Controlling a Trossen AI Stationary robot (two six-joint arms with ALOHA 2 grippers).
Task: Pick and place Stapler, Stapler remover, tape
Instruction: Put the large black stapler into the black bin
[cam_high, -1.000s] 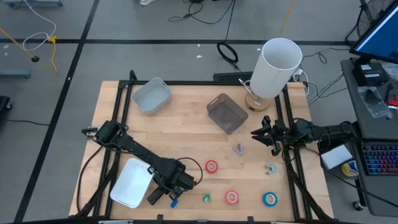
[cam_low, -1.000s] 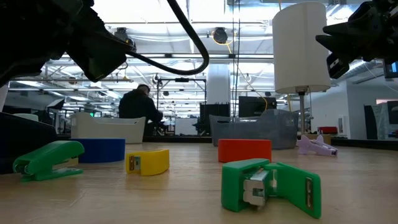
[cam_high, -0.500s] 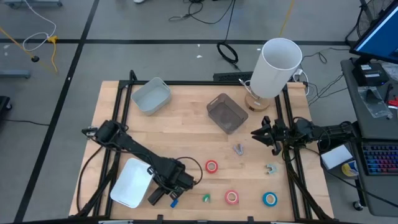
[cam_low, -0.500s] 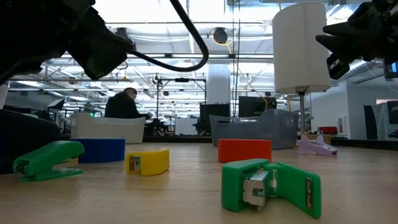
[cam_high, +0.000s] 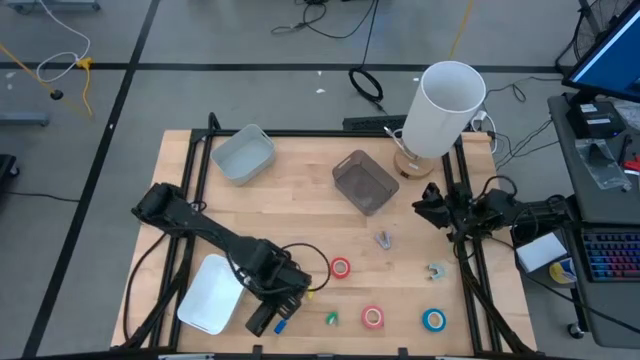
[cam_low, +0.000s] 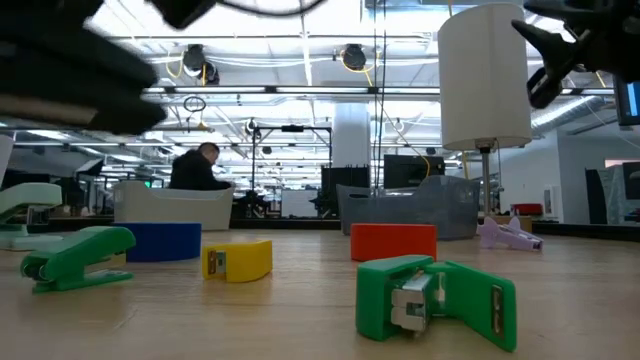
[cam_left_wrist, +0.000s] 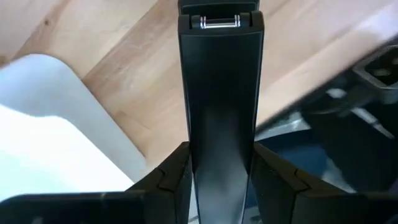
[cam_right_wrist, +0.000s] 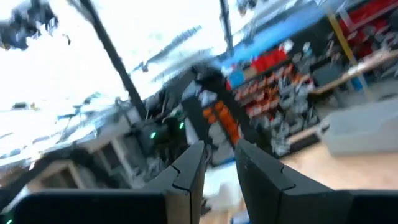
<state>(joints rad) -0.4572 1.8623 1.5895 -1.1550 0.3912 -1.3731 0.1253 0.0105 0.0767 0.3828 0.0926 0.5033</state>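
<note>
I hold a black stapler (cam_left_wrist: 221, 106) in my left fingers (cam_high: 268, 320).
Lower left of frame, beside the white tray (cam_high: 208, 296); right fingers (cam_high: 422, 206), centre right, nearly closed, grasping nothing.

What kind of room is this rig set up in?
Probably an open lab or workshop: a bare concrete floor with loose cables, rows of ceiling lights, and a seated person at distant benches.

The high view looks straight down on the whole table (cam_high: 300, 190) from well above. The low view sits at table-top height, very near a green stapler (cam_low: 435, 300), facing level across the wood into the room; both views share the white cylinder (cam_high: 445, 105) and the grey bin (cam_high: 365, 182). Each wrist view looks forward past its own fingers (cam_left_wrist: 221, 124), close up.
</note>
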